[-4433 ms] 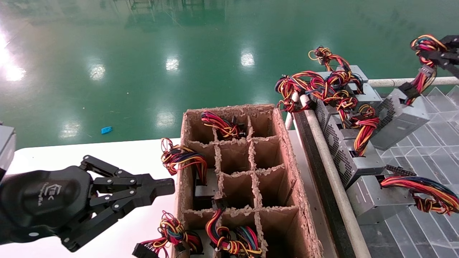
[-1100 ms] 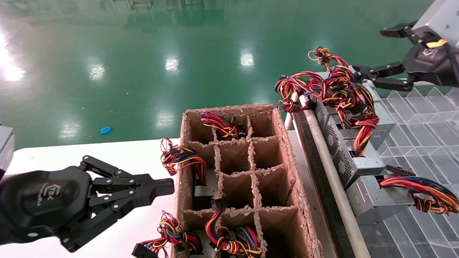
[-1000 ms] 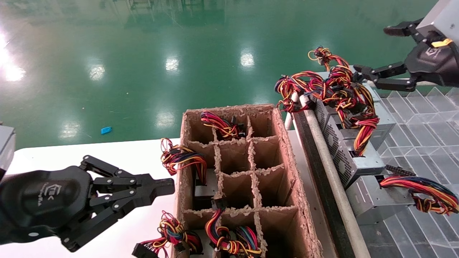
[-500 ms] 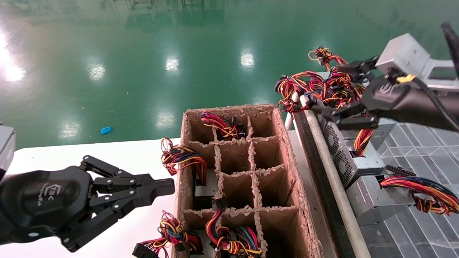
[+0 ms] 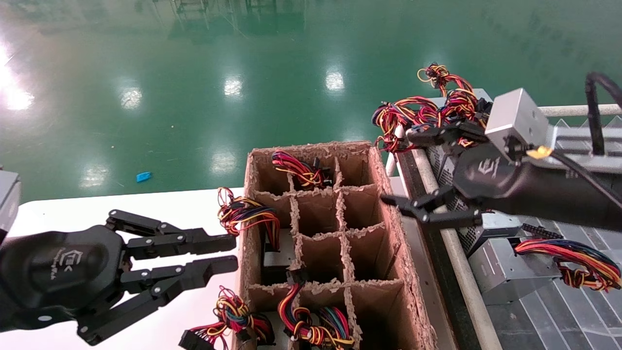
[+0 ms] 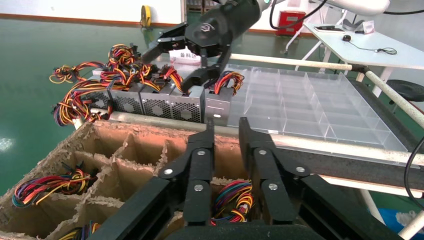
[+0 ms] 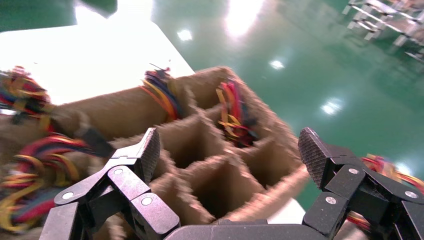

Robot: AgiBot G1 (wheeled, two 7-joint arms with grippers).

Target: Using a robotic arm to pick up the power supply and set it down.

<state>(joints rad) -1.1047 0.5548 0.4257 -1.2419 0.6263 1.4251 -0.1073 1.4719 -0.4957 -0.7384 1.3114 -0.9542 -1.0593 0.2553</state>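
Power supplies line the rail — right end effector (spread, empty) beside divider box.

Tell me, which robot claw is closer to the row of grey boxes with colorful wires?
The right gripper is closer, open just above the row of power supplies on the rack. The left gripper is barely open, on the cardboard box's left side.

Two matte-black multi-link finger grippers — left gripper, right gripper — silver screws at the joints, white logos on rounded palms. Grey metal wrist box, black cable, cross-hatched fingertip pads.
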